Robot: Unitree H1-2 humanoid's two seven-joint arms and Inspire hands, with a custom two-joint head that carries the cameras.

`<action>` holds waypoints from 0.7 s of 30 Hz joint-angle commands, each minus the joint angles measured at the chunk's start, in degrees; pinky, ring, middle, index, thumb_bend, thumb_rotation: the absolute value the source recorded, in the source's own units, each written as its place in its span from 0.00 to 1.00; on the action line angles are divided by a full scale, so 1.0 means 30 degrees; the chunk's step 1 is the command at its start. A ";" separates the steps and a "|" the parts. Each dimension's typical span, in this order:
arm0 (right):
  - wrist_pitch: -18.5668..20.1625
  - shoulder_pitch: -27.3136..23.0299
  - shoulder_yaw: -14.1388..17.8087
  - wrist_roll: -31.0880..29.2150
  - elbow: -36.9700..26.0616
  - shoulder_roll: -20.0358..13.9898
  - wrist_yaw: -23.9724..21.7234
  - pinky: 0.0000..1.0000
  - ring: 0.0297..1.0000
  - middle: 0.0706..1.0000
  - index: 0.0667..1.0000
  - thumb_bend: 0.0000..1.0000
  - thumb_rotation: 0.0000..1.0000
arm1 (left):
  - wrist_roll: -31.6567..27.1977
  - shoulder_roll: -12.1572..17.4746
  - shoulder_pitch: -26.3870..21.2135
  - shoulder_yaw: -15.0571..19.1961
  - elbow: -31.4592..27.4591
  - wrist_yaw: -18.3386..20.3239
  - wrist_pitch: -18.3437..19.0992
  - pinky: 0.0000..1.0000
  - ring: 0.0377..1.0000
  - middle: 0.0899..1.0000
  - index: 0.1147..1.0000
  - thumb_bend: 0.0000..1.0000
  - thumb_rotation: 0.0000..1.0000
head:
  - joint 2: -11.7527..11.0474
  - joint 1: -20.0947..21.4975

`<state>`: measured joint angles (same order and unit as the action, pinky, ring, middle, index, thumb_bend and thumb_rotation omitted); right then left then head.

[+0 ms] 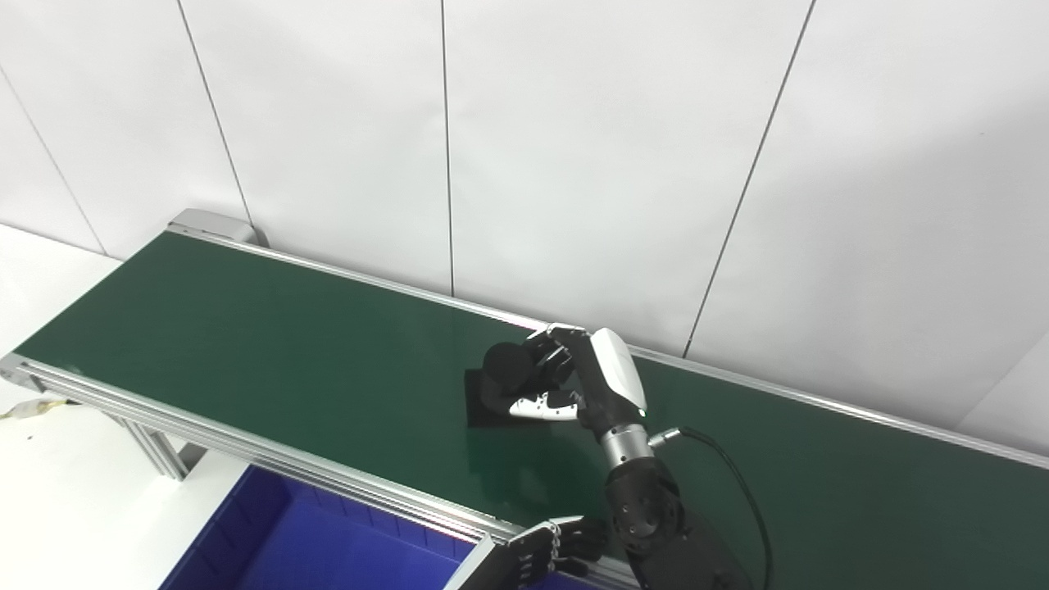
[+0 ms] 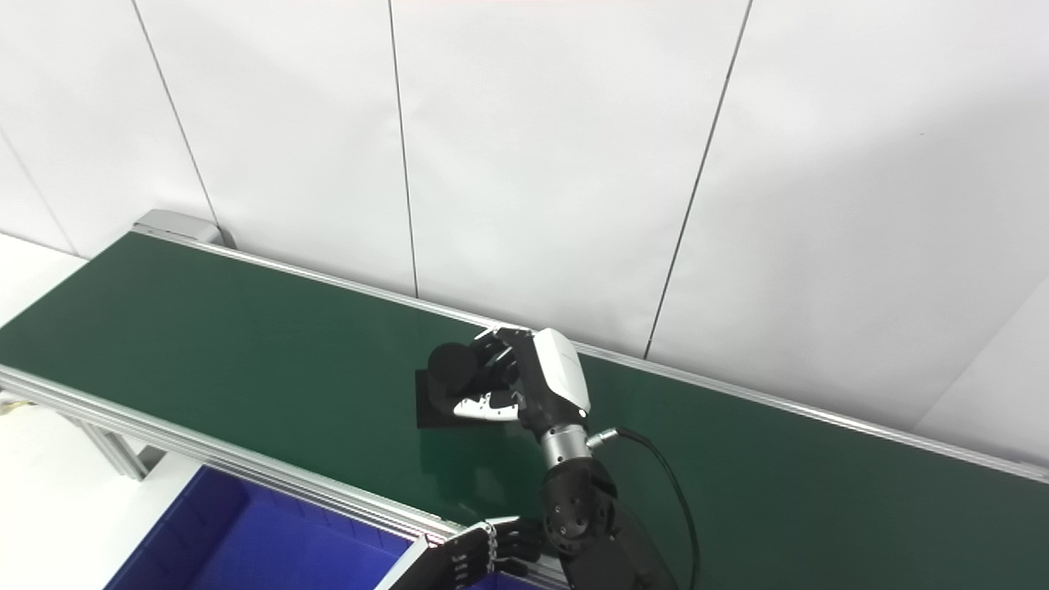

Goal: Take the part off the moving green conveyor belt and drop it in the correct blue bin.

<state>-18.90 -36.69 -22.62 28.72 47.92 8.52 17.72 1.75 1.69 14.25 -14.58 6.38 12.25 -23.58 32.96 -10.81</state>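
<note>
**Right robot hand wrapped around the black part on the belt**

You see the right robot hand (image 1: 565,381) stretched out over the green conveyor belt (image 1: 270,344), its arm coming up from the bottom edge on the right. Its fingers curl over the top and far side of the black part (image 1: 501,370), and its white-tipped thumb lies along the near side, so the right robot hand is closed around the part. The part is a dark cylinder standing on a flat, square black base, and the base appears to rest on the belt surface, roughly midway across its width. You cannot tell whether it has left the belt at all.

The left robot hand (image 1: 547,553) sits low at the bottom edge, just at the near aluminium rail of the conveyor and beside the corner of the blue bin (image 1: 270,533). Its fingers are curled inward and you see nothing between them, so it reads as closed on nothing.

The blue bin lies below the near rail, at the lower left, well apart from the part. What you can see of its inside shows only blue floor and ribbed wall. A white worktop (image 1: 57,500) stretches out to the left of it, and a white panelled wall (image 1: 574,147) stands behind the belt.
</note>
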 commanded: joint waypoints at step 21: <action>0.2675 0.3559 0.2929 -0.1356 -1.2566 -0.1461 -0.2664 0.36 0.44 0.49 0.45 0.50 0.00 | -0.0757 0.0396 -0.0432 0.0237 -0.0088 0.0251 -0.0850 0.75 0.79 0.79 0.80 0.86 0.41 | 0.0107 0.1219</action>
<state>-11.76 -24.86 -14.36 25.35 13.96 3.75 10.12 0.48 2.48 13.58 -14.04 6.99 12.40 -23.73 33.22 -7.30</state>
